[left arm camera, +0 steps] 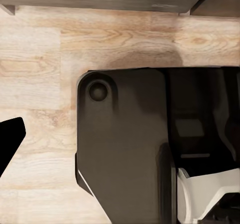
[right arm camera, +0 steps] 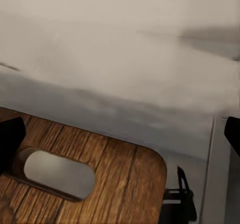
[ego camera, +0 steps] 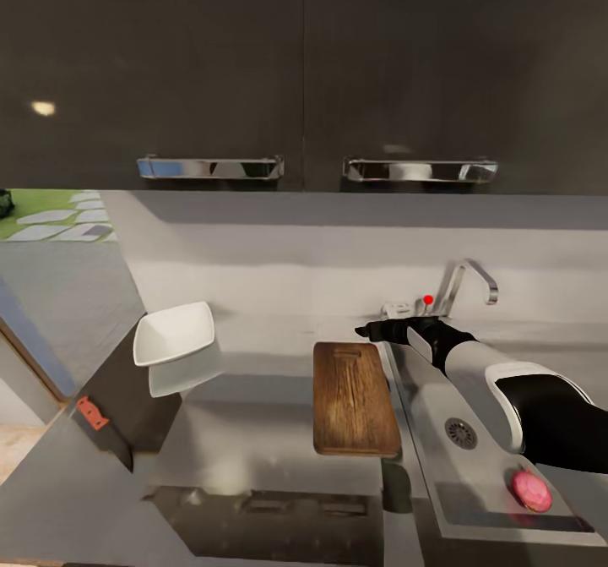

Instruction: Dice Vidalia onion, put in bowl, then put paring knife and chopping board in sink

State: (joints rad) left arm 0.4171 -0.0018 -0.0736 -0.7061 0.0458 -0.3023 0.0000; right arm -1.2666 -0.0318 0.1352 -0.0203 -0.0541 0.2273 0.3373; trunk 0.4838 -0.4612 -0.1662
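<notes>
The long grey steel countertop (ego camera: 253, 432) carries the dark wooden chopping board (ego camera: 355, 398). Right gripper (ego camera: 369, 330), open and empty (hovering past its far end). The pink onion (ego camera: 530, 490) waits in the sink (ego camera: 507, 516)'s near corner; fetch it next.

The right arm (ego camera: 507, 389) reaches forward, its fingers (ego camera: 369, 330) spread apart and holding nothing.

text: none legible | labels: none | sign: plain red dot on tap (ego camera: 469, 286)
</notes>
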